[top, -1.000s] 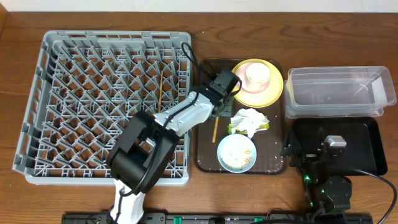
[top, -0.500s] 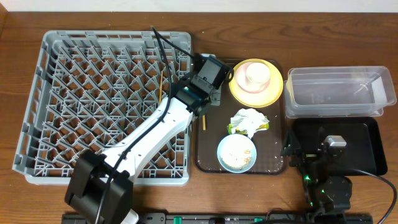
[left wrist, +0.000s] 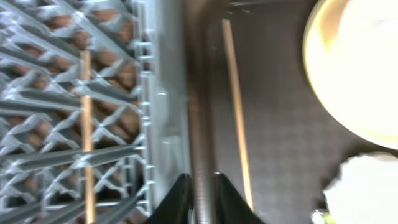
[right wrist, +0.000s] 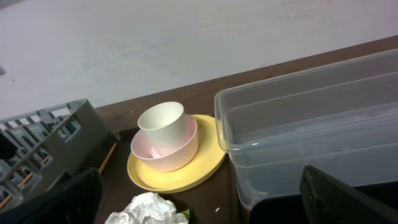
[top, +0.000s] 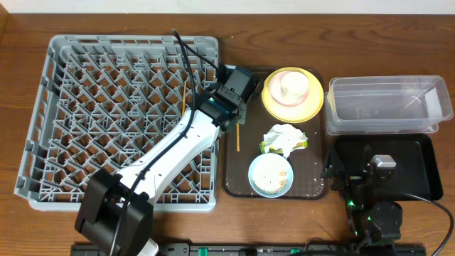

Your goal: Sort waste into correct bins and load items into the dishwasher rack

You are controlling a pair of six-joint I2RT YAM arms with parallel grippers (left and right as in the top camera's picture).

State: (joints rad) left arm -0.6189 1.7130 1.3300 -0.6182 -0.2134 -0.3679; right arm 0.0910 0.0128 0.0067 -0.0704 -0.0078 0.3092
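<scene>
The left gripper (left wrist: pixel 202 200) is being held well above the border where the dishwasher rack (top: pixel 32 121) and the brown serving tray (top: pixel 238 178) are meeting. Its fingers are being kept only a little apart, and nothing is being gripped between them. One chopstick (top: pixel 237 135) is being carried free by the serving tray, just beside the gripper; the other chopstick (top: pixel 185 96) is being held among the rack's pegs.

The white cup (right wrist: pixel 163 121) is being held inside the pink bowl (right wrist: pixel 165 154), which is being carried by the yellow plate (right wrist: pixel 193 174). The napkin (top: pixel 284 135) and the wrapper (top: pixel 266 148) are being kept on the serving tray, touching each other. The rice scraps (top: pixel 270 176) are being held in the blue bowl (top: pixel 251 171).

The right gripper (right wrist: pixel 199 193) is being held wide apart and empty above the black tray (top: pixel 419 171), near the clear tub (top: pixel 387 128).
</scene>
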